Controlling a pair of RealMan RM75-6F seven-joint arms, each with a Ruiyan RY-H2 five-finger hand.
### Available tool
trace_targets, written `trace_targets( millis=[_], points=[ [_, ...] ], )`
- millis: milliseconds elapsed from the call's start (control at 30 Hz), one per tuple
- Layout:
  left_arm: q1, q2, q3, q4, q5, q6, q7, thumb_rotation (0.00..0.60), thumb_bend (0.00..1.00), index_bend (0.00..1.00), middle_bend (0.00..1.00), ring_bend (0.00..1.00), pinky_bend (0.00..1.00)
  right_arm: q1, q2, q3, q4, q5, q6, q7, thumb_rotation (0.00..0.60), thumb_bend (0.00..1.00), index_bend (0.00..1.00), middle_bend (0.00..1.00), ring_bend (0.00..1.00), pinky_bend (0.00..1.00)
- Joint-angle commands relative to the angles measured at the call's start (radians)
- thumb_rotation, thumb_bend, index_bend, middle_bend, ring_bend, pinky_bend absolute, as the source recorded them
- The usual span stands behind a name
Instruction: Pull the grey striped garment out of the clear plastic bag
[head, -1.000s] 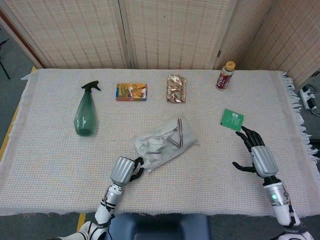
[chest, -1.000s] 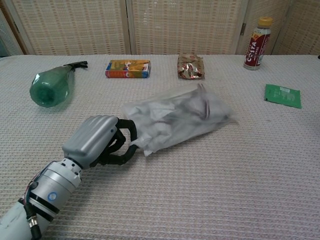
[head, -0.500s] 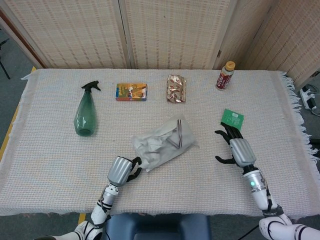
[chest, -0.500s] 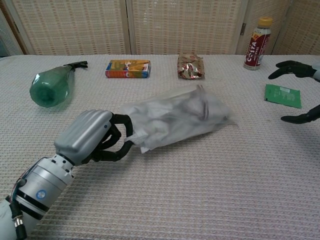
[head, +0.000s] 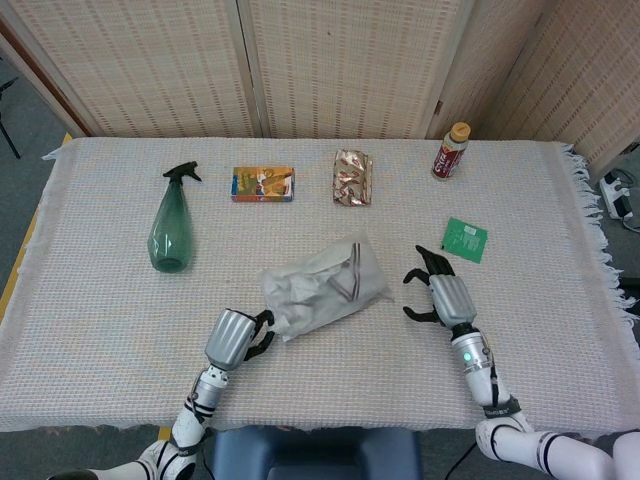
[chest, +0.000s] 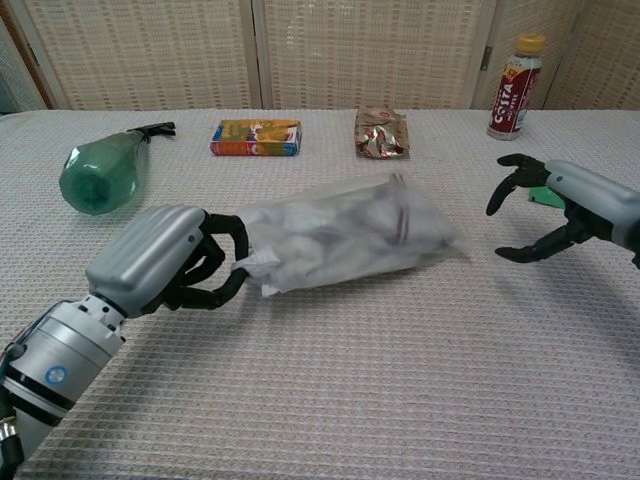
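We pinch the near end of the clear plastic bag (chest: 345, 240) with our left hand (chest: 165, 262); the grey striped garment (head: 352, 278) seems wholly inside, mid-table. Our right hand (chest: 560, 208), empty and spread wide, has swung in from beside the green packet (head: 465, 239). It should clamp the far end while we hold firm.
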Motion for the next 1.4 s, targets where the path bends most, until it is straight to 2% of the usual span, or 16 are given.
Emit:
trace_targets(
  millis=[33, 433, 767, 1067, 1200, 1400],
  points=[
    [0.0, 0.005, -0.002, -0.006, -0.001, -0.001, 0.002, 0.6, 0.63, 0.73, 1.0, 1.0, 1.0, -0.002, -0.042, -0.004, 0.037, 0.008, 0.014, 0.003, 0.6, 0.18, 0.42, 0.0, 0.0, 0.0],
    [-0.003, 0.012, -0.005, -0.009, -0.002, -0.012, -0.008, 0.6, 0.63, 0.73, 1.0, 1.0, 1.0, -0.004, -0.216, 0.018, 0.236, -0.014, 0.095, 0.097, 0.6, 0.18, 0.53, 0.0, 0.0, 0.0],
    [-0.01, 0.012, -0.012, 0.001, -0.006, -0.02, -0.016, 0.6, 0.63, 0.73, 1.0, 1.0, 1.0, 0.023, -0.305, 0.044, 0.353, -0.02, 0.103, 0.14, 0.6, 0.18, 0.54, 0.0, 0.0, 0.0],
    [-0.014, 0.015, -0.015, 0.004, -0.007, -0.024, -0.017, 0.6, 0.63, 0.73, 1.0, 1.0, 1.0, 0.056, -0.355, 0.063, 0.416, -0.014, 0.07, 0.163, 0.6, 0.19, 0.54, 0.0, 0.0, 0.0],
    [-0.017, 0.018, -0.02, 0.002, -0.009, -0.024, -0.018, 0.6, 0.63, 0.73, 1.0, 1.0, 1.0, 0.065, -0.371, 0.069, 0.434, -0.014, 0.065, 0.173, 0.6, 0.23, 0.55, 0.0, 0.0, 0.0],
    [-0.017, 0.021, -0.021, 0.007, -0.012, -0.026, -0.021, 0.6, 0.64, 0.73, 1.0, 1.0, 1.0, 0.071, -0.385, 0.072, 0.458, -0.017, 0.063, 0.187, 0.6, 0.4, 0.59, 0.0, 0.0, 0.0]
  ],
)
